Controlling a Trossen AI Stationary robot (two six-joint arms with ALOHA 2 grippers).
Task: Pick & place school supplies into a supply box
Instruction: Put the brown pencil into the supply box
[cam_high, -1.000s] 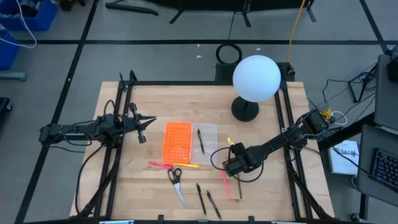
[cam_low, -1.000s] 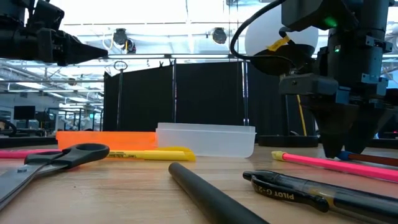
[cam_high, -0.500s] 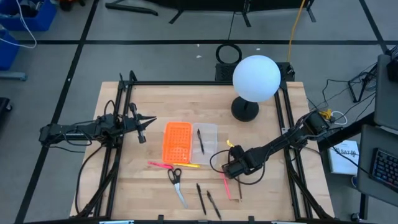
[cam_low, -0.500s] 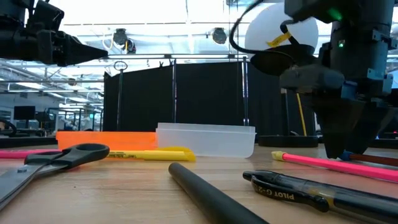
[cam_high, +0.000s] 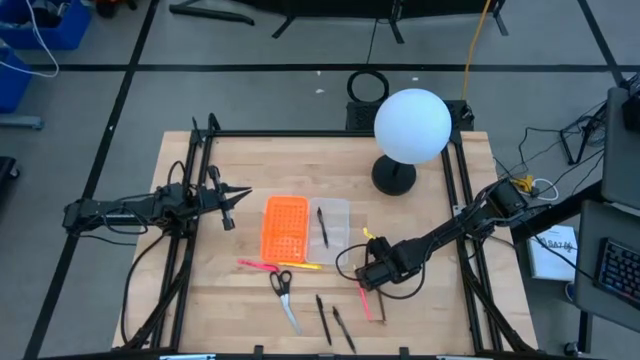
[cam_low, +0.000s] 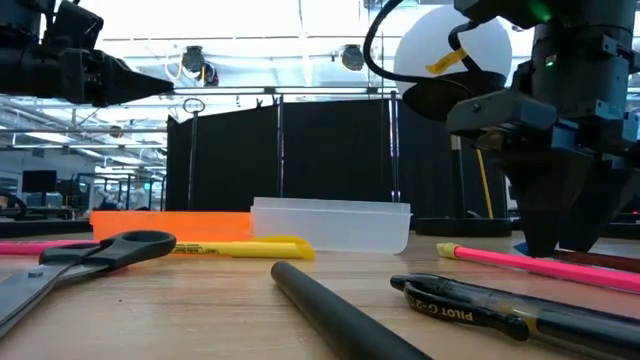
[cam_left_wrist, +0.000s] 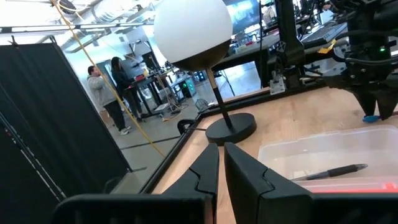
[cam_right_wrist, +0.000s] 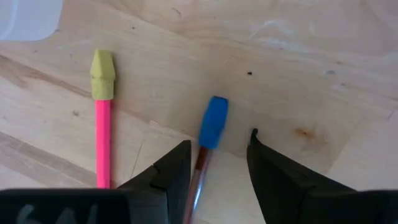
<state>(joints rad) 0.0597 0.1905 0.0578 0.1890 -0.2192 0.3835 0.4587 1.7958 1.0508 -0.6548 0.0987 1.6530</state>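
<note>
The right gripper (cam_right_wrist: 214, 171) hangs low over the desk (cam_high: 420, 310), jaws parted astride the brown pencil (cam_right_wrist: 200, 168) just below its blue cap (cam_right_wrist: 213, 122). It should settle squarely before closing, sparing the pink pencil (cam_right_wrist: 102, 134) just beside. The box (cam_high: 305, 228) lies clear nearby; the lamp (cam_high: 410, 130) stands well apart. The left gripper (cam_high: 229, 205) waits clenched, empty.
</note>
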